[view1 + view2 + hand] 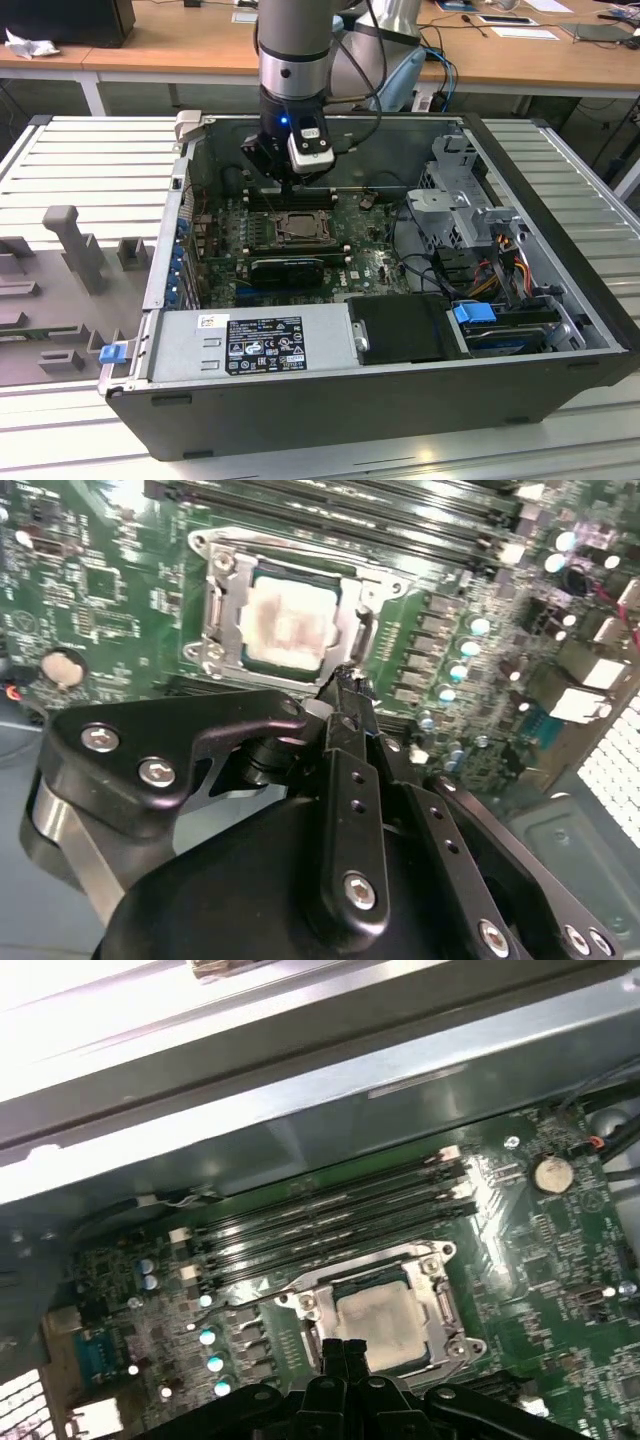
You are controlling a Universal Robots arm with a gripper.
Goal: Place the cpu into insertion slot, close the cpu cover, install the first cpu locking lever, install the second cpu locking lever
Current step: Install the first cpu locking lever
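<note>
The cpu (290, 628) (378, 1320), a pale silvery-beige square, lies in the insertion slot (298, 228) on the green motherboard. The cpu cover (222, 615) (440, 1300), a silver frame, lies flat around it, and the chip shows through its cut-out. My gripper (288, 188) hangs just above the socket's far edge in the exterior view. In both wrist views its black fingers (345, 685) (340, 1352) are pressed together, their tips at one corner of the socket beside a thin metal lever (365, 640). Whether the tips touch the lever I cannot tell.
Long black memory slots (350, 510) (330, 1215) run beside the socket. A black expansion card (287, 268) sits on its other side, with the power supply (250, 345) beyond it. Drive cage and cables (470, 230) fill the exterior view's right. A coin battery (548, 1171) is nearby.
</note>
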